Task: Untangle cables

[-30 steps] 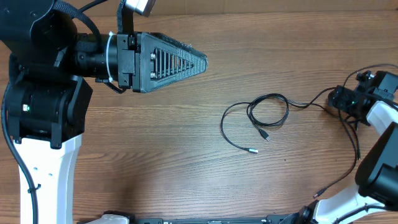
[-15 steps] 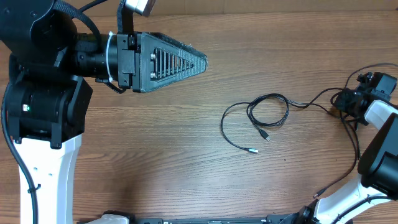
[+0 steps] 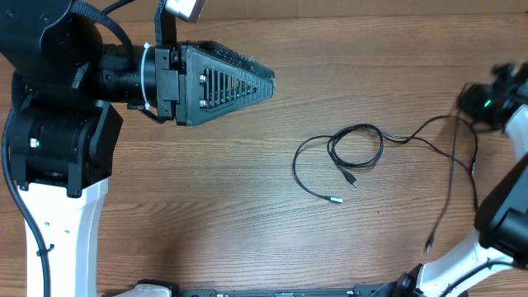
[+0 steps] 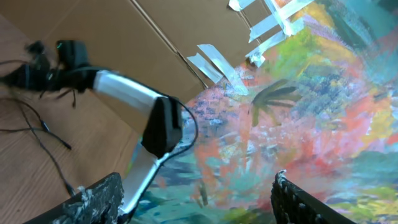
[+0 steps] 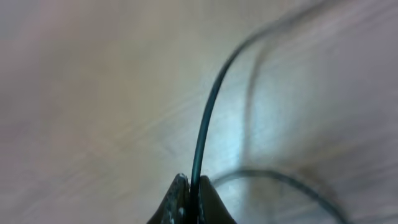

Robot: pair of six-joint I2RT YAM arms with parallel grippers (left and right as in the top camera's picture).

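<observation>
Thin black cables [image 3: 381, 148] lie looped together at the table's middle right, with small plug ends [image 3: 335, 199] toward the front. A separate cable rises to my right gripper [image 3: 470, 106], which is shut on it near the far right edge. Up close, in the right wrist view, the cable [image 5: 208, 112] is pinched between the right gripper's [image 5: 190, 199] fingertips, above the wood. The held cable hangs down to a free end [image 3: 428, 243]. My left gripper [image 3: 268, 84] is open and empty, held high and level at the back left, far from the cables. The left gripper [image 4: 196, 199] faces the right arm across the table.
The left arm's bulky base [image 3: 58, 140] fills the left side of the table. The right arm's white link [image 3: 503, 206] stands at the right edge. A painted backdrop [image 4: 298, 93] and cardboard [image 4: 124, 25] lie beyond the table.
My right gripper closed on the cable and moved up toward the back right, lifting the strand and dragging its free end along. The left arm has not moved.
</observation>
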